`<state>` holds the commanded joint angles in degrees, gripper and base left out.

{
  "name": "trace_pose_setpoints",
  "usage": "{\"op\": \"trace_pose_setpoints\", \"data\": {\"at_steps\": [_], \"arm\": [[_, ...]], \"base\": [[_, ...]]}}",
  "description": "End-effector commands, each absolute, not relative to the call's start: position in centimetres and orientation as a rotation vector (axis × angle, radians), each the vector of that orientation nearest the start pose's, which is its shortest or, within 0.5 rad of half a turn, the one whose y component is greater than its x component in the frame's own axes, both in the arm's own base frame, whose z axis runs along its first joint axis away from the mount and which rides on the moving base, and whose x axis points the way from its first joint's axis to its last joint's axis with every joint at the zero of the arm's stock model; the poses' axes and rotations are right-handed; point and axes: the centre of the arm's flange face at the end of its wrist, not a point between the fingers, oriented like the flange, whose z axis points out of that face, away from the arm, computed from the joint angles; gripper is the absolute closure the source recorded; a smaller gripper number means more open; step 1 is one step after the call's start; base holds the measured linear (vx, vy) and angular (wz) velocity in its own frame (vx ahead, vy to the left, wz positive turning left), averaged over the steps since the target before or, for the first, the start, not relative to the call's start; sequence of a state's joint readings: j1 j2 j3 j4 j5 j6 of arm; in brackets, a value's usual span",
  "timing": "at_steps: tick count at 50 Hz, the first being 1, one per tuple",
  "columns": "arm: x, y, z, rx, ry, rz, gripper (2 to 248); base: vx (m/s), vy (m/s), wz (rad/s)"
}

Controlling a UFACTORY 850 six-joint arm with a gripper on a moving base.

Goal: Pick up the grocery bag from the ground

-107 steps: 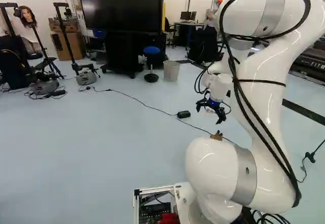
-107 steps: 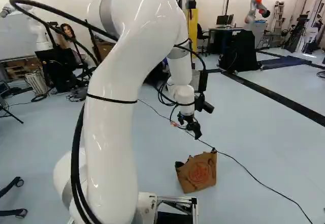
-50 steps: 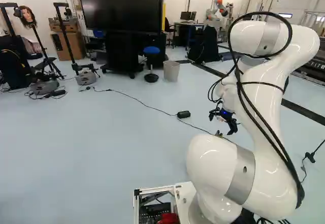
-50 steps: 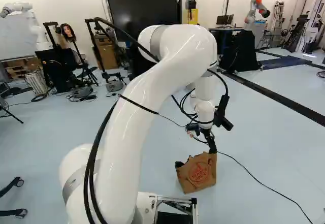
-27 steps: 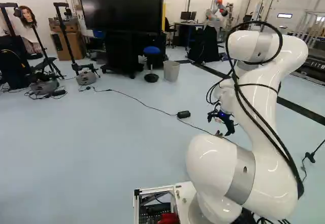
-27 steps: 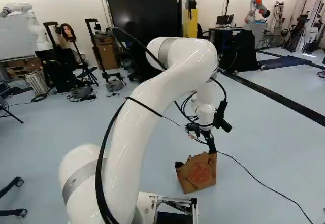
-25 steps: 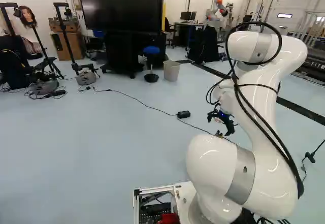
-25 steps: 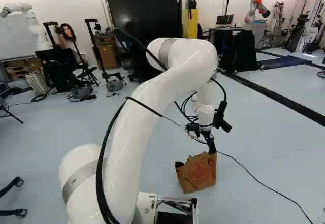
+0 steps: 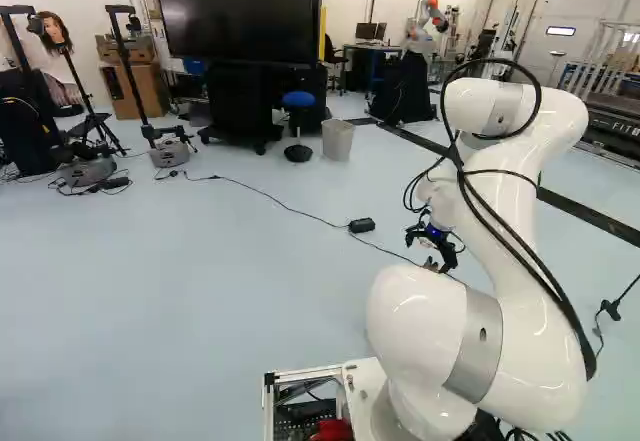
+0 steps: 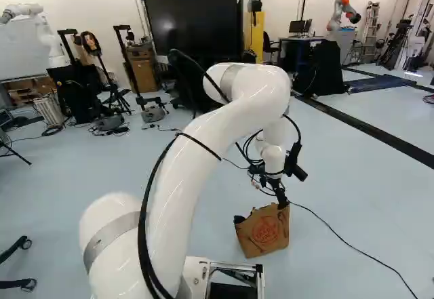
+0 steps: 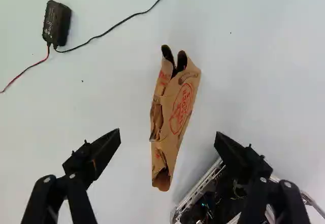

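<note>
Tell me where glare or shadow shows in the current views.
Left base view: bright highlights on the glossy white arm; right base view: a faint reflection on the big dark screen; wrist view: the paper bag's openings are in shadow, and the black fingers stand dark against the brightly lit floor.

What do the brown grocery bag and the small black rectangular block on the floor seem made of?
The brown grocery bag looks like matte paper, going by its stiff creases and folds. The black block seems dull, hard plastic, judging by its boxy moulded shape, though coated metal is possible.
</note>
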<state>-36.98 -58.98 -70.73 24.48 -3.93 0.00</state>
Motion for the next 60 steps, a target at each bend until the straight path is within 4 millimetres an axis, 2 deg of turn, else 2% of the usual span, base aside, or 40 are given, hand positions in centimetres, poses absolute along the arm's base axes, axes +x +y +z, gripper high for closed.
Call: {"op": "trace_pose_setpoints", "data": {"at_steps": [60], "arm": [[47.3, -35.4, -0.2, -2.683, 1.592, -0.143, 3]], "base": [[0.000, 0.000, 0.000]]}}
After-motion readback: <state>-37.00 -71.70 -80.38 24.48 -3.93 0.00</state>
